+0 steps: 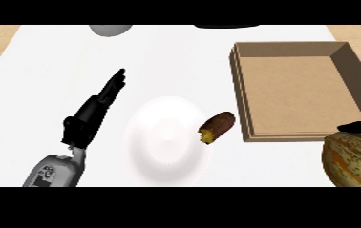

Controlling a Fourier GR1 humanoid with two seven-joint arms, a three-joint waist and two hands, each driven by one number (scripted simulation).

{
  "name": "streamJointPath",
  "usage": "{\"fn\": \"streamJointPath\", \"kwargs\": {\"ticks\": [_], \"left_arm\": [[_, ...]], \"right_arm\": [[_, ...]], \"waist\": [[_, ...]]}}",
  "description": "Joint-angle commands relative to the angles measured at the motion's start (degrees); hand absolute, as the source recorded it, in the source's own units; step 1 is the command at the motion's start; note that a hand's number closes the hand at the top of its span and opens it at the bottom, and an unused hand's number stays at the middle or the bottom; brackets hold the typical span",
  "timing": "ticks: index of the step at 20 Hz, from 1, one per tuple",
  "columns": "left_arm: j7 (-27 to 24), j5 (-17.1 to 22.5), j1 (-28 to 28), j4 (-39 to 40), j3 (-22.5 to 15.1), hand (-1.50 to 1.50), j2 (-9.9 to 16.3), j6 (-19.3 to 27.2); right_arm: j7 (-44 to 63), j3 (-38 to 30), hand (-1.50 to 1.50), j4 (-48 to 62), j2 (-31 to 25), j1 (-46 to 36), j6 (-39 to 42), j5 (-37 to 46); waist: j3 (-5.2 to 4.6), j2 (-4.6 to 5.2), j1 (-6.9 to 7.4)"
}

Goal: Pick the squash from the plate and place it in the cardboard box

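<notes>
Head view, showing a smooth white counter [63, 55] carrying a round, glossy white plate [158, 141] at centre. Lying at the plate's right rim, a stubby brown piece of food [218, 124] with a pale yellow cut end. Standing just right of that, a shallow rectangular cardboard box [238, 93] with matte brown walls. Bulging in at the lower right corner, off the plate and outside the box, a rounded, ribbed tan-and-orange squash [342, 158]. Touching its top, a sliver of the black right hand [350, 126], too little showing to tell the grip. Resting at left, the left hand [99, 105], fingers straight and close together, holding nothing.
</notes>
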Motion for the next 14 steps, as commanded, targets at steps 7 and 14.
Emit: {"fn": "streamJointPath", "kwargs": {"ticks": [7,14], "left_arm": [[0.2,-0.7,-1.3,0.1,-1.1,0.00,-1.5,-0.8],[0.6,-1.8,-2.0,0.5,-0.5,0.00,-2.2,-2.1]], "right_arm": [[-0.9,-11.4,1.50,0.3,0.7,-7.3,5.6,-28.5],[-8.3,-21.6,1.50,16.8,2.4,-15.9,17.7,-41.5]], "waist": [[0.07,0.54,2.83],[0.06,0.56,3.28]]}}
